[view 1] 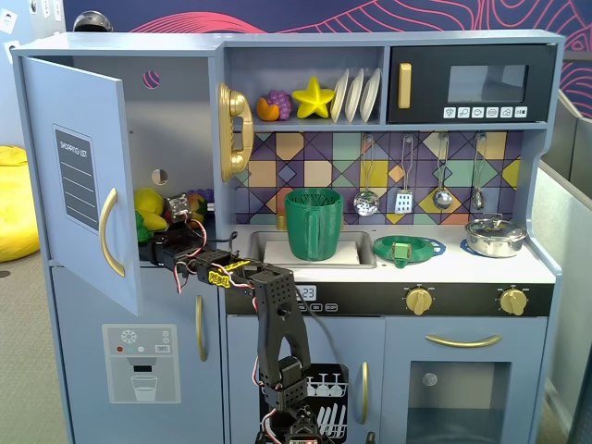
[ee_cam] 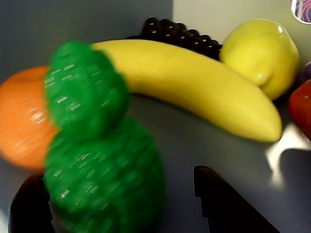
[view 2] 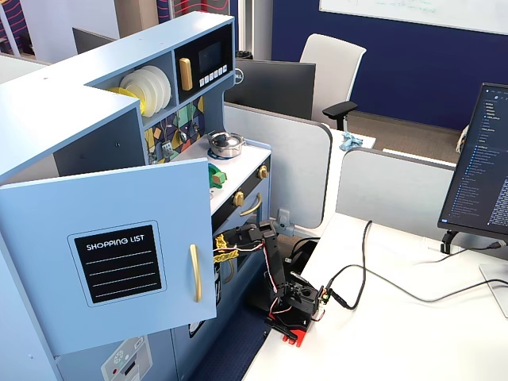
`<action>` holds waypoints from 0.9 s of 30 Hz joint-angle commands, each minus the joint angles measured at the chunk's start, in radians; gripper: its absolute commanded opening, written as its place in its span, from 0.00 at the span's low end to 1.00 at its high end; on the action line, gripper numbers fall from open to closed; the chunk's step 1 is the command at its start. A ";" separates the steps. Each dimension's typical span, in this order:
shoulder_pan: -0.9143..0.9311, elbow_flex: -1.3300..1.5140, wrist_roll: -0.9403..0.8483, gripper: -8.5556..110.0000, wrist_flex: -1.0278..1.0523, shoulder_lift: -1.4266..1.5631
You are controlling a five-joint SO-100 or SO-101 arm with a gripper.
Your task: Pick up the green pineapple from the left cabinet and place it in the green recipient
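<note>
The green pineapple (ee_cam: 97, 160) lies on the floor of the left cabinet, whose door (view 1: 79, 176) with the shopping-list panel stands open. In the wrist view my gripper (ee_cam: 116, 177) is open around it. The left finger (ee_cam: 29, 208) is against the pineapple and the right finger (ee_cam: 228, 204) stands clear of it. In a fixed view the arm reaches into the cabinet, with the gripper (view 1: 153, 236) by a bit of green (view 1: 141, 225). The tall green recipient (view 1: 313, 224) stands in the sink. In the other fixed view the door (view 2: 119, 262) hides the gripper.
Around the pineapple lie an orange (ee_cam: 22, 121), a banana (ee_cam: 194, 87), a lemon (ee_cam: 262, 51), dark grapes (ee_cam: 180, 31) and a red fruit (ee_cam: 301, 107). A flat green dish (view 1: 402, 248) and a metal pot (view 1: 495, 236) sit on the counter.
</note>
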 commanded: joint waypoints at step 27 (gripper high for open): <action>-0.195 0.673 -0.267 0.07 0.405 1.262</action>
